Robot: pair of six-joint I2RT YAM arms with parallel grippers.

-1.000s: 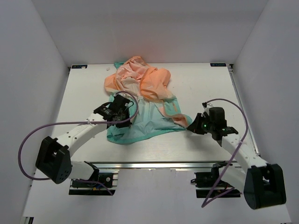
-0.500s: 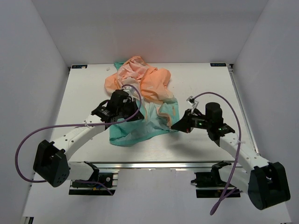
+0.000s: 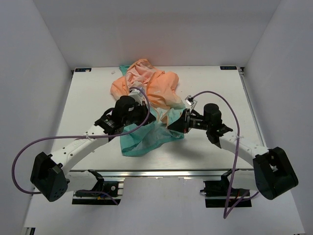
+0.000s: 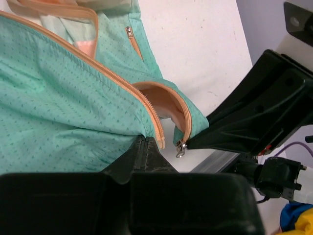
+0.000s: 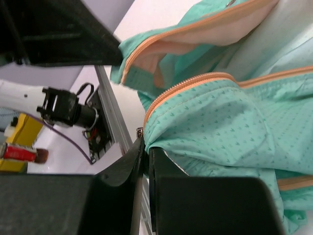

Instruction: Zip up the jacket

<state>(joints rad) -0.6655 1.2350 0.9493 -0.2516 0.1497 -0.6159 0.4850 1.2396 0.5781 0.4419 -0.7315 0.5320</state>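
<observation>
The jacket (image 3: 149, 90) lies mid-table, peach-orange upper part at the back, teal lower part (image 3: 142, 139) bunched toward the front. My left gripper (image 3: 145, 119) is shut on the teal hem at the bottom end of one orange zipper edge (image 4: 105, 73). My right gripper (image 3: 172, 125) is shut on the other hem corner, where the small metal zipper slider (image 4: 181, 149) hangs. In the left wrist view the two zipper ends sit a short gap apart. In the right wrist view the slider (image 5: 139, 131) shows just above the shut fingers (image 5: 134, 161).
The white table (image 3: 220, 93) has raised rails along its sides and a metal rail at its front edge (image 3: 161, 173). A small pocket zipper pull (image 4: 129, 32) lies on the teal fabric. Purple cables loop from both arms.
Both grippers have moved toward each other, the right one leftward and the left one rightward. The teal hem corners have come close together and the lower jacket has bunched up.
</observation>
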